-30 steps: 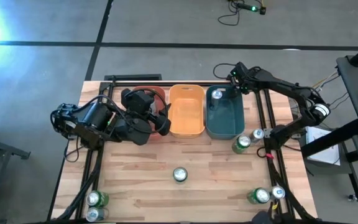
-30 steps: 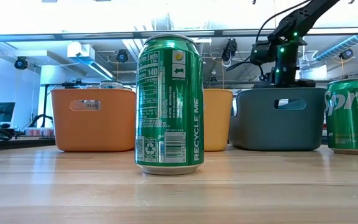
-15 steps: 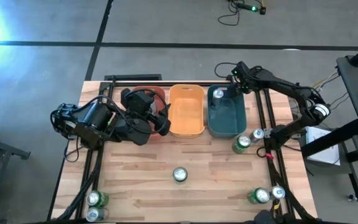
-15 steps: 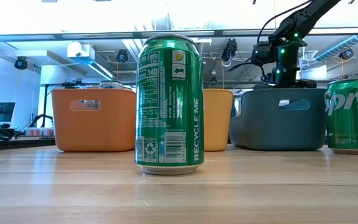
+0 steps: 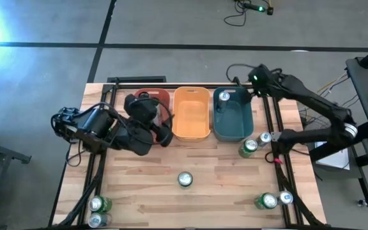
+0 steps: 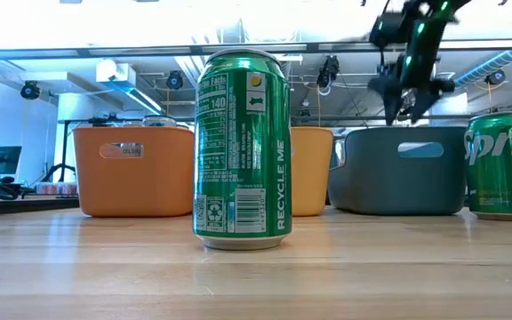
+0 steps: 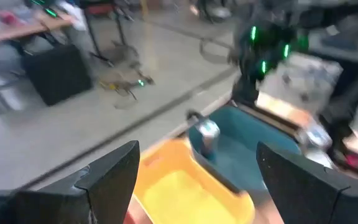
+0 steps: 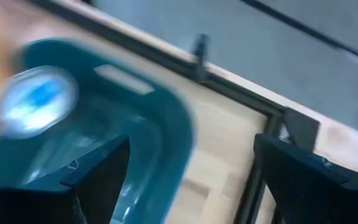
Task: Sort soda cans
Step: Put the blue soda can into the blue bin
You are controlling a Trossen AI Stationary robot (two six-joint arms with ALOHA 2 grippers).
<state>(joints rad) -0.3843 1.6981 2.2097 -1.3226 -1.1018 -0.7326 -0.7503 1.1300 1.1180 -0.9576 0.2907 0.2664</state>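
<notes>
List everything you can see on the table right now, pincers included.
tubs: three; red, yellow, teal; in a row at the table's far edge
can in tub: one, silver top; teal tub's far corner
green cans: four; centre, right, near right, near left
other cans: three, body colour unclear; beside those outer green ones
table: one, wooden
left pincer: open, by the red tub
right pincer: open, above the teal tub's far edge

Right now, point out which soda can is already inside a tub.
The silver-topped can standing in the far corner of the teal tub. The other cans in view stand on the bare wooden table.
</notes>
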